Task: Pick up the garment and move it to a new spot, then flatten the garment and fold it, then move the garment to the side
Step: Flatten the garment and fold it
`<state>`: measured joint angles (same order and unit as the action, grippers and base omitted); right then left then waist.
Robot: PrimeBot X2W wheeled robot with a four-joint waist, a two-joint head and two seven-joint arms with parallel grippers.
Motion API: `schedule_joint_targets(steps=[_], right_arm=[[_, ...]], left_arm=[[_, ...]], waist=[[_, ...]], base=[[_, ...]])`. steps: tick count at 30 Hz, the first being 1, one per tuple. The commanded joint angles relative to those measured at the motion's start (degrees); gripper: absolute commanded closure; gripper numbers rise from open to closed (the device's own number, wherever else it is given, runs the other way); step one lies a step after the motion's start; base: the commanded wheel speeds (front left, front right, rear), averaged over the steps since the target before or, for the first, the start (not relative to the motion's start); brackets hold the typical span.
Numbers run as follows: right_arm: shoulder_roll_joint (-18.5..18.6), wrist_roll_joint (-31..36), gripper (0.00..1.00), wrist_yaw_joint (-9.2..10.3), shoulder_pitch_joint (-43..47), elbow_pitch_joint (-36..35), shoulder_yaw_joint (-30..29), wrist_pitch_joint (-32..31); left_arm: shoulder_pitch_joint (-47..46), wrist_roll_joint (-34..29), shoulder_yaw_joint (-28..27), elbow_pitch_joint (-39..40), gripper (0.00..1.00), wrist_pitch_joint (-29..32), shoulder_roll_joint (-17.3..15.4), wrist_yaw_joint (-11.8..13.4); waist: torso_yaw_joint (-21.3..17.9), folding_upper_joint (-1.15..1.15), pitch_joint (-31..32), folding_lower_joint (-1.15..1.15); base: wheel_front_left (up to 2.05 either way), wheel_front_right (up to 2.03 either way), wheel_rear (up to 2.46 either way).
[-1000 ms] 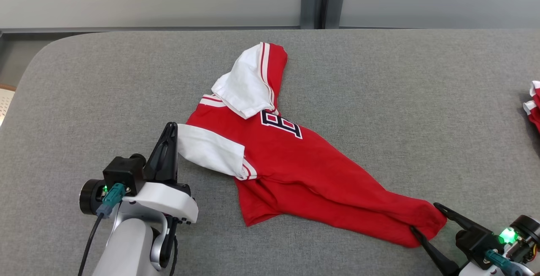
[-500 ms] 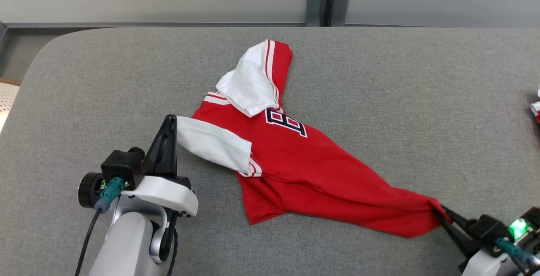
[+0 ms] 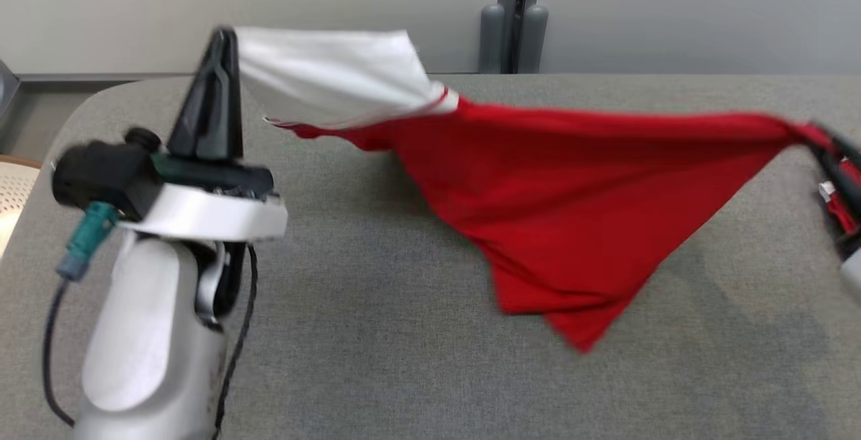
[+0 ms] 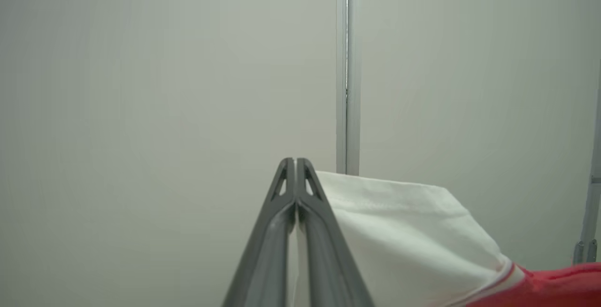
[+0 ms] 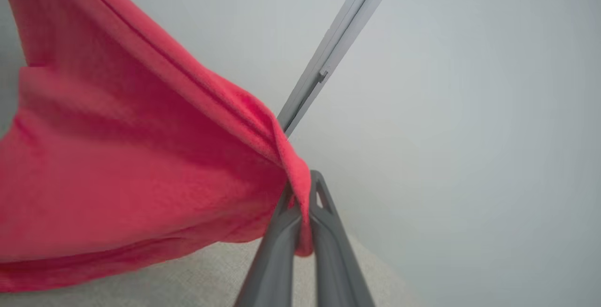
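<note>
Stretching between left fingers and right fingers — both clamped on it — garment now hangs lifted.

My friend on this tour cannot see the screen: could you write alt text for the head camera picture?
A red garment with a white sleeve hangs stretched between two grippers over a grey table. The left gripper pinches the sleeve; the right gripper, blurred at the edge, holds a red corner.

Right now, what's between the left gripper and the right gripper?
The garment, stretched from one to the other: its white sleeve pinched by the left gripper, a red corner by the right gripper. The head view shows it.
</note>
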<state>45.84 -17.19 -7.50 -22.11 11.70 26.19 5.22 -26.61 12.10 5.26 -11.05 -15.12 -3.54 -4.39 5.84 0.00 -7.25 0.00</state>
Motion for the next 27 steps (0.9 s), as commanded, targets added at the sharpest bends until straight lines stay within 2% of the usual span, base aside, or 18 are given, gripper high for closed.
schedule_joint_targets(steps=[1, 9, 11, 13, 17, 21, 22, 27], right_arm=[[1.70, -0.19, 1.00, 0.02, -3.87, -1.21, -0.28, -1.33], [4.48, 0.45, 1.00, 0.02, -16.95, -2.29, 0.96, -6.79], [4.83, 0.24, 1.00, 0.03, -19.48, -2.59, 0.39, -8.36], [5.30, -2.67, 1.00, 0.03, -19.49, -2.46, -1.75, -11.86], [8.01, -5.13, 1.00, 0.03, -17.00, -7.00, -4.92, -17.10], [10.66, -8.62, 1.00, 0.04, -14.14, -11.65, -7.53, -21.46], [11.92, -9.79, 1.00, 0.08, -13.86, -13.32, -8.51, -23.08], [14.90, -14.46, 1.00, 0.07, -19.04, -16.47, -7.48, -25.44]], left_arm=[[-3.05, 0.09, -0.55, 1.82, 1.00, -0.02, -0.71, -0.54], [-10.36, 3.07, -1.44, 6.93, 1.00, 2.39, -1.81, -1.33], [-11.51, 3.76, -2.00, 8.92, 1.00, 3.25, -1.92, -0.80], [-11.73, 4.41, -1.57, 10.20, 1.00, 4.54, -1.73, -0.79], [-11.44, 5.09, -0.27, 13.11, 1.00, 7.94, -2.46, -1.29], [-12.53, 5.45, -0.20, 15.74, 1.00, 10.83, -3.47, -1.18], [-13.88, 5.45, 0.04, 16.16, 1.00, 12.41, -3.90, -1.14], [-21.40, 4.60, 1.97, 13.76, 1.00, 14.77, -4.82, -1.70]], waist=[[-0.02, 0.00, 1.49, 0.00], [-0.14, 0.00, 4.70, 0.00], [0.18, 0.00, 5.53, 0.00], [0.93, 0.00, 6.35, 0.00], [1.37, 0.00, 6.39, 0.00], [1.48, 0.00, 4.07, 0.00], [1.41, 0.00, 1.87, 0.00], [1.25, 0.00, -6.67, 0.00]], base=[[0.00, 0.00, 0.00], [0.00, 0.00, 0.00], [0.00, 0.00, 0.00], [0.00, 0.00, 0.00], [0.00, 0.00, 0.00], [0.00, 0.00, 0.00], [0.00, 0.00, 0.00], [0.00, 0.00, 0.00]])
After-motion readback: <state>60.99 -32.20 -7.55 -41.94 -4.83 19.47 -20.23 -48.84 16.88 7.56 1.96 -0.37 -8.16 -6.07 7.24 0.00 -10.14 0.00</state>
